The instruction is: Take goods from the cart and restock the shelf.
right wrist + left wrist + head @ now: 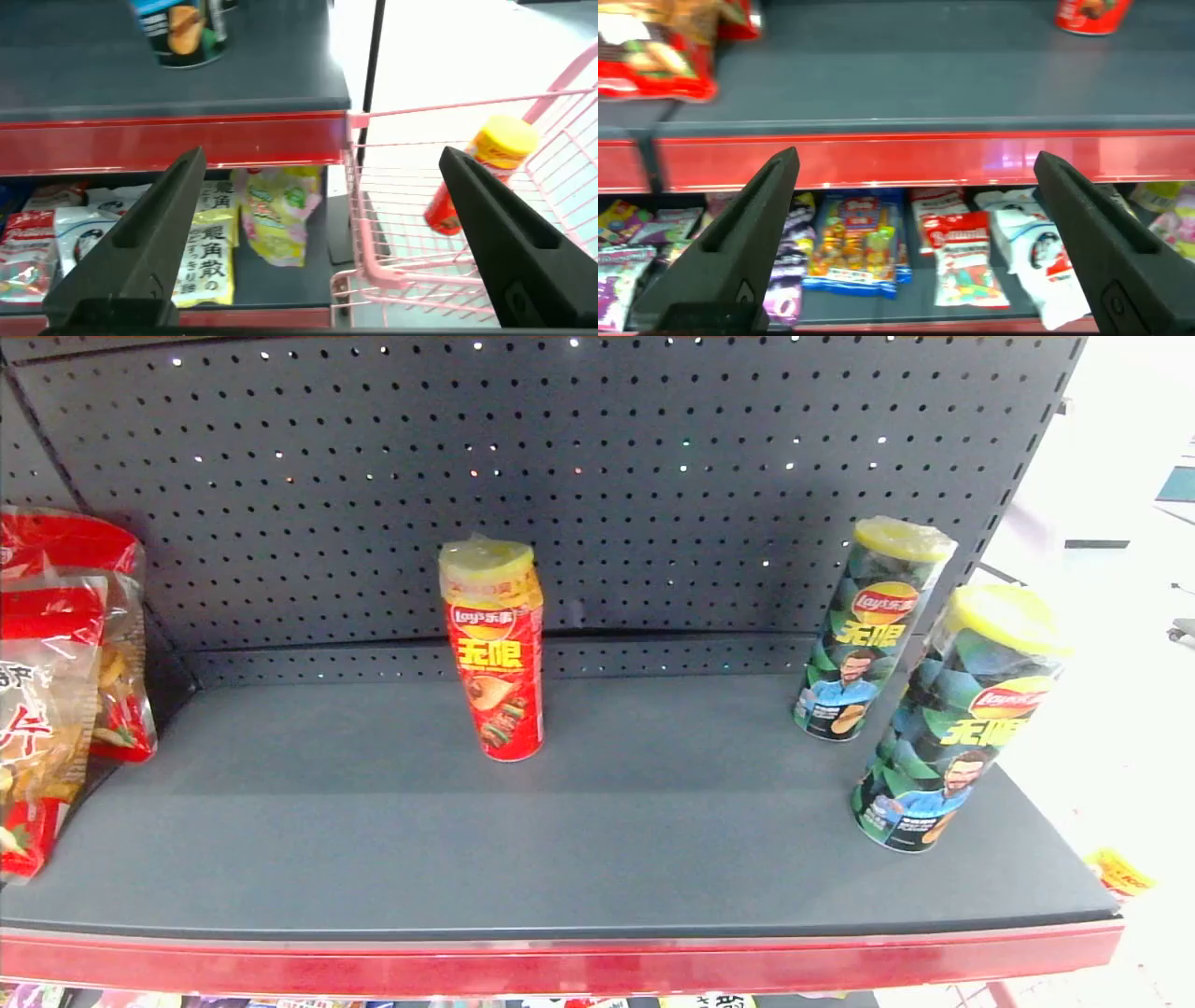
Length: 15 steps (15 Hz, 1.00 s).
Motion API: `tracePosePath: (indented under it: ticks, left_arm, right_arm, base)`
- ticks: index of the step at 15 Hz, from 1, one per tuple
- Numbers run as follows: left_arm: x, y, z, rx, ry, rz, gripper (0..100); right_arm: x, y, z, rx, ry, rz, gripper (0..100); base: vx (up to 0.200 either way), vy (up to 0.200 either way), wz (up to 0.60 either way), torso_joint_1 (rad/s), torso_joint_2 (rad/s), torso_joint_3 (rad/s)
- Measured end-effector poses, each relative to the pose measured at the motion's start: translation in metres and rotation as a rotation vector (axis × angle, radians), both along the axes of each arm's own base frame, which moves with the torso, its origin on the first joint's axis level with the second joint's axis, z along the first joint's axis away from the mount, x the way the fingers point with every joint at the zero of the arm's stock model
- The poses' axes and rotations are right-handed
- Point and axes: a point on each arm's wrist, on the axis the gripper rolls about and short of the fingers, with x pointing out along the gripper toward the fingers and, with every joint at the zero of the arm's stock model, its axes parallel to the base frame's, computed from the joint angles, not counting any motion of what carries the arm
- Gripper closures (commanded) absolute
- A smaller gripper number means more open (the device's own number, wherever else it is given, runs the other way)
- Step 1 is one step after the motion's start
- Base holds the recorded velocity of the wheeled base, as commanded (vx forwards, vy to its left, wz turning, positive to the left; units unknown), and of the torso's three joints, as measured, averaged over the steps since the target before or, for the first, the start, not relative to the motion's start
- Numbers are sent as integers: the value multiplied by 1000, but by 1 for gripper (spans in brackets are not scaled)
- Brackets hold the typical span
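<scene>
On the grey shelf (392, 821) a red chip can (495, 651) with a yellow lid stands upright near the middle. Two green-and-black chip cans (873, 630) (957, 719) stand upright at the right end. My left gripper (915, 243) hangs open and empty below the shelf's red front edge (896, 154). The right gripper (322, 243) is open and empty too, beside a pink wire cart (448, 271) that holds a red chip can (481, 177) leaning inside it.
Red snack bags (56, 672) crowd the shelf's left end. A perforated back panel (560, 476) closes the rear. The lower shelf carries several snack packets (868, 243) (243, 233). Bare shelf floor lies between the red can and the green cans.
</scene>
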Motion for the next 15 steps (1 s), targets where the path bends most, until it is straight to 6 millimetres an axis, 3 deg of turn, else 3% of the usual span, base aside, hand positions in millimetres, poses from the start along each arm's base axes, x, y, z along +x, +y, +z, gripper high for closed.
tracePosePath:
  ticks: [15]
  left_arm:
    - [0, 0, 0, 0, 0, 1, 0]
  right_arm:
    - [0, 0, 0, 0, 0, 0, 0]
  base:
    - [0, -200, 0, 3, 3, 2]
